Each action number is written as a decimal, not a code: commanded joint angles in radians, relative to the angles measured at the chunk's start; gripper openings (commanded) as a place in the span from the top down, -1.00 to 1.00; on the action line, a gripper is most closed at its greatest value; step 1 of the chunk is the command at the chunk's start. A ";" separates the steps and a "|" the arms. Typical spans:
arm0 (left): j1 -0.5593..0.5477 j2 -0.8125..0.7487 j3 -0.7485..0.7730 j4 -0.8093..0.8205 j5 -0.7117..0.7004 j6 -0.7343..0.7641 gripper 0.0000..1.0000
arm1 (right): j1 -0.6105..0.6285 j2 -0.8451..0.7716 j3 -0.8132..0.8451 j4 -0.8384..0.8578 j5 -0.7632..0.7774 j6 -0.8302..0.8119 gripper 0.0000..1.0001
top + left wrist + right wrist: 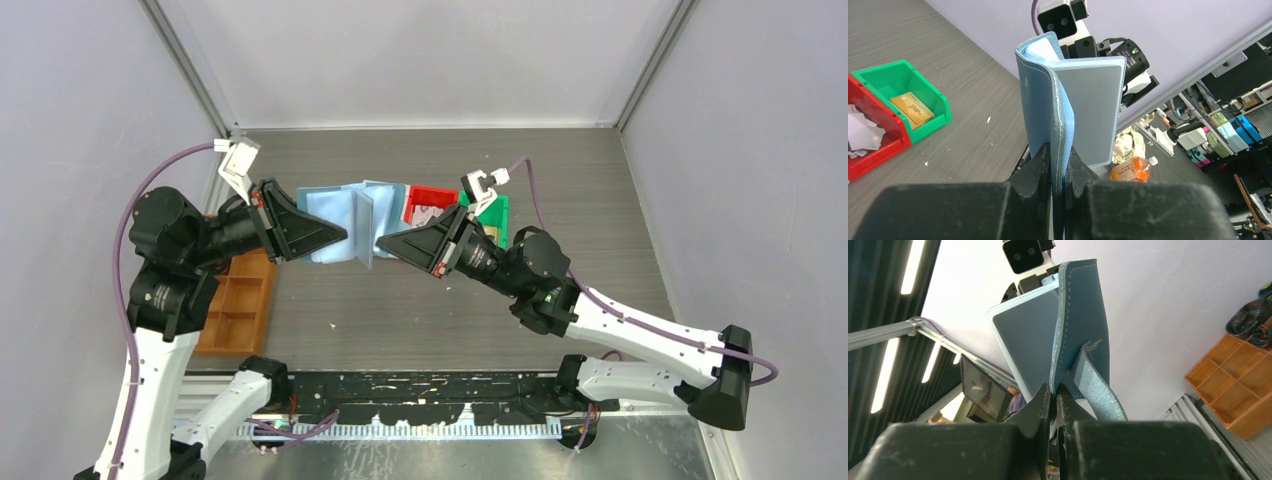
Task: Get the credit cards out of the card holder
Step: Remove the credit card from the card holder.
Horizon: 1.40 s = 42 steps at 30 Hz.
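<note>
Holder: the blue card holder (350, 222) hangs open in the air above the bench (420, 310), stretched between both tools.
Left tool: the left tool (1059, 155) is clenched on the edge of one leaf.
Right tool: the right tool (1052, 392) is clenched on the opposite flap, just beside the snap tab (1095, 390).
Key relation: seen from above, the fold runs 12 to 6. The left tool comes in from 9 o'clock and the right from 3, both equally near.
Cards: none is clearly visible in the slots. The grey panel (1093, 115) may be a card or a pocket; I cannot tell.
Only in the left wrist and top views: a gold card (912, 106) lies in the green bin (933, 107).
Only in the right wrist view: the tab.
</note>
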 commanded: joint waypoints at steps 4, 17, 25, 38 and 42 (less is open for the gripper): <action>-0.024 -0.024 0.017 -0.016 0.140 0.005 1.00 | -0.014 -0.014 0.140 -0.252 0.170 -0.139 0.99; -0.024 -0.024 0.007 -0.020 0.136 0.019 1.00 | 0.002 0.016 0.234 -0.440 0.137 -0.279 0.19; -0.024 -0.025 -0.006 -0.033 0.134 0.033 1.00 | 0.064 0.080 0.289 -0.371 0.083 -0.349 -0.06; -0.024 -0.024 -0.007 -0.049 0.124 0.050 1.00 | 0.139 0.060 0.190 -0.113 -0.029 -0.367 -0.34; -0.023 -0.027 -0.007 -0.057 0.125 0.057 1.00 | 0.141 0.011 0.131 -0.035 -0.062 -0.369 -0.43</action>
